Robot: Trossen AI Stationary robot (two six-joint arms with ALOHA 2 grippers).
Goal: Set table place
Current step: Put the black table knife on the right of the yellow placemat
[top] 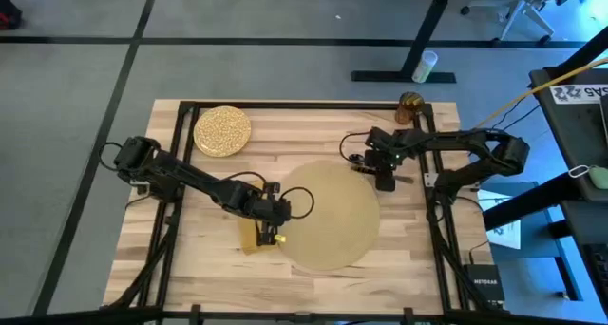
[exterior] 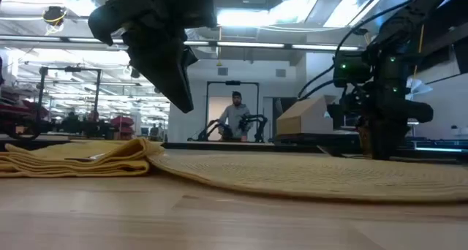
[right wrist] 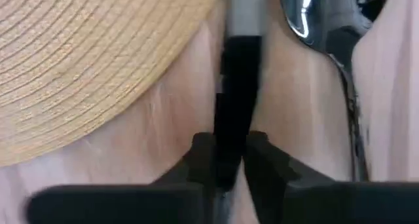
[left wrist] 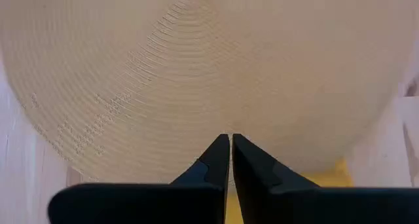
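Placemat (top: 328, 216) is sitting mid-table overhead, plate (top: 222, 131) and glass (top: 409, 106) still waiting far off. Left gripper (left wrist: 230, 140) is hovering clenched, empty, napkin (left wrist: 327, 178) beside its fingers. Right gripper (right wrist: 229, 142) is clamping a knife (right wrist: 237, 86), spoon (right wrist: 321, 27) lying alongside.

The placemat (top: 326, 217) lies on the desk (top: 218, 277), near the middle. The plate (top: 222, 131) sits well apart from it, toward the desk's far left corner. The glass (top: 410, 106) stands at the far right corner, beyond the placemat. The napkin (top: 255, 238) lies at the placemat's left edge, partly under it. The knife (right wrist: 237, 86) is clamped in the right gripper, and the spoon (right wrist: 314, 21) lies just off the placemat's far right edge.
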